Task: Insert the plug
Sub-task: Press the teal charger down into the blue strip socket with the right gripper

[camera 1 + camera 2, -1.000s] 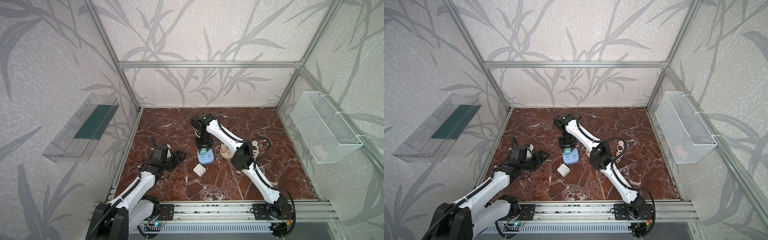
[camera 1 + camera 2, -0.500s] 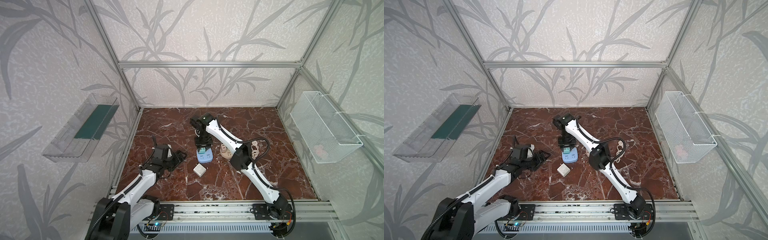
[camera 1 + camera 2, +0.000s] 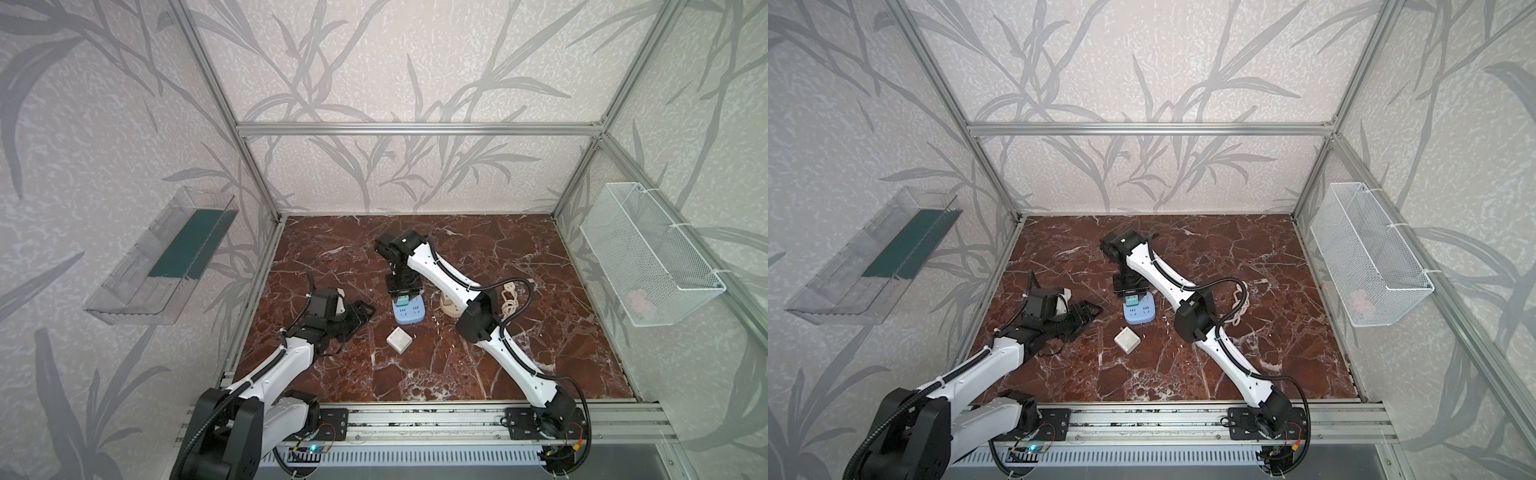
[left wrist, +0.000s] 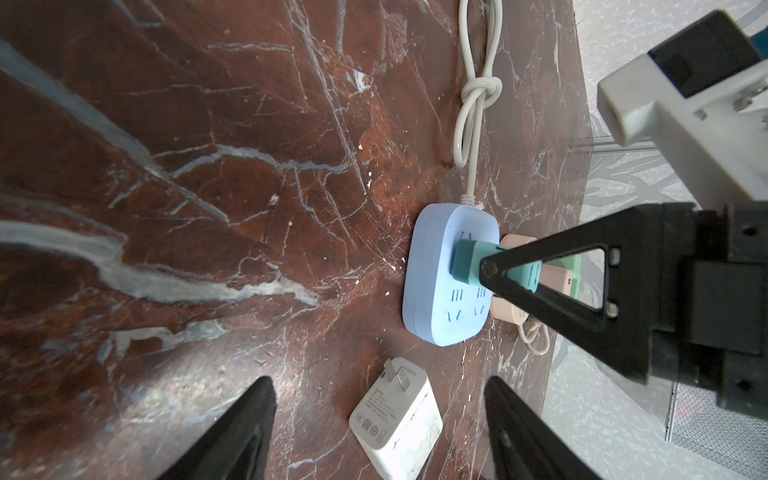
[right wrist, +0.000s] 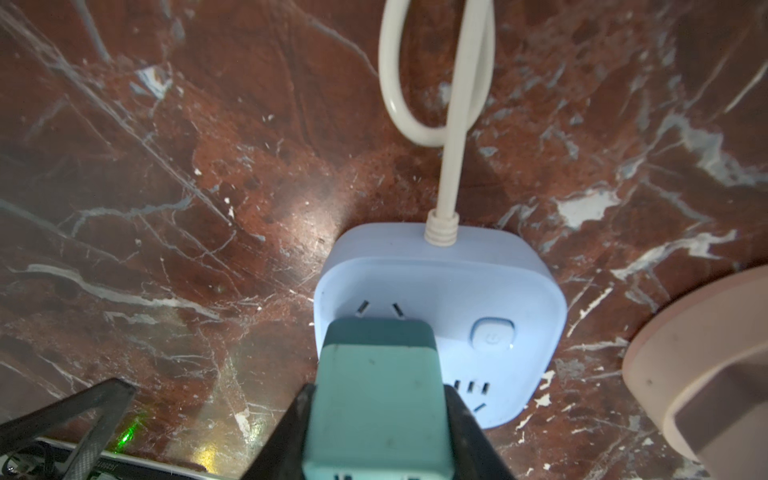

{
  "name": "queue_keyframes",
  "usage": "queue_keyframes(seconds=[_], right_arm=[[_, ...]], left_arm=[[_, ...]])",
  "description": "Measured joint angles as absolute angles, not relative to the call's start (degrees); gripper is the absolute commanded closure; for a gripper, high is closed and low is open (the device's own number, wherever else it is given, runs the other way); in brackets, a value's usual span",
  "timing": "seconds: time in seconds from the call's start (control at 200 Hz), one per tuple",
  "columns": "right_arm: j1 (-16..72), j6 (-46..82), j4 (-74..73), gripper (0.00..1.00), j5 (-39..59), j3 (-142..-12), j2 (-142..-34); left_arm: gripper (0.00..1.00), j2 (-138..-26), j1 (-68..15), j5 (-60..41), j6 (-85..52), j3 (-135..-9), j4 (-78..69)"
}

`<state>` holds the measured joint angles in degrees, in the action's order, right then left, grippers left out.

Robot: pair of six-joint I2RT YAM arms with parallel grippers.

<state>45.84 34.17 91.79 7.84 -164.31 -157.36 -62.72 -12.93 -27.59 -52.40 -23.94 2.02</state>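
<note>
The teal plug [image 5: 374, 399] stands on end on the light blue power strip [image 5: 490, 291], its dark front end against the strip's face and its prongs hidden. My right gripper [image 5: 376, 436] is shut on the plug, one black finger on each side. Both top views show this at mid floor: plug [image 3: 402, 300] [image 3: 1131, 300], strip [image 3: 411, 318] [image 3: 1140, 318], right gripper [image 3: 405, 291] [image 3: 1131, 289]. My left gripper [image 4: 378, 386] [image 3: 365, 311] is open and empty, low over the floor to the left of the strip [image 4: 436, 316].
A white charger [image 3: 399, 339] [image 4: 399, 419] lies with its prongs sideways in front of the strip, between my left fingers in the left wrist view. A pink power strip [image 3: 451, 307] [image 5: 706, 365] and knotted cords [image 3: 509, 305] lie to the right. A wire basket [image 3: 648, 257] hangs on the right wall.
The right arm's elbow has edged slightly to the left while the plug stays on the strip. The left arm has hardly moved.
</note>
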Motion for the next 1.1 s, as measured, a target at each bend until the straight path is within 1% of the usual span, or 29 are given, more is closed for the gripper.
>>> queue_keyframes(seconds=[0.115,0.2,0.285,0.33,0.385,0.44,0.485,0.84,1.065,1.1], right_arm=[[45.6,34.0,91.8,1.00,8.2,-163.2,-157.0],[45.3,33.8,91.8,0.92,8.2,-163.2,-157.0],[45.3,33.6,91.8,0.88,8.2,-163.2,-156.9],[45.3,33.6,91.8,0.87,8.1,-163.2,-156.9],[45.3,33.4,91.8,0.88,7.9,-163.1,-156.7],[45.5,33.4,91.8,0.96,7.6,-163.0,-156.6],[45.6,33.4,91.8,1.00,7.1,-162.9,-156.4],[47.3,33.1,91.8,1.00,3.5,-162.9,-156.9],[47.6,32.8,91.8,1.00,4.7,-163.5,-158.1],[47.5,32.7,91.8,0.97,5.0,-163.5,-158.1]], left_arm=[[0.22,-62.2,-12.9,-27.6,-52.2,-24.0,2.3],[0.22,-62.1,-12.9,-27.6,-52.1,-24.0,2.8],[0.22,-61.8,-12.9,-27.6,-52.0,-24.2,3.3],[0.22,-61.7,-12.9,-27.6,-52.0,-24.4,3.5],[0.22,-61.6,-12.9,-27.6,-52.0,-24.8,4.1],[0.22,-61.5,-13.0,-27.6,-52.0,-25.1,4.4],[0.22,-61.2,-13.0,-27.6,-51.9,-25.3,4.7],[0.22,-60.9,-13.0,-27.6,-50.9,-26.2,5.9],[0.21,-61.5,-13.0,-28.0,-50.5,-26.2,5.9],[0.21,-61.5,-13.0,-28.1,-50.5,-26.2,5.9]])
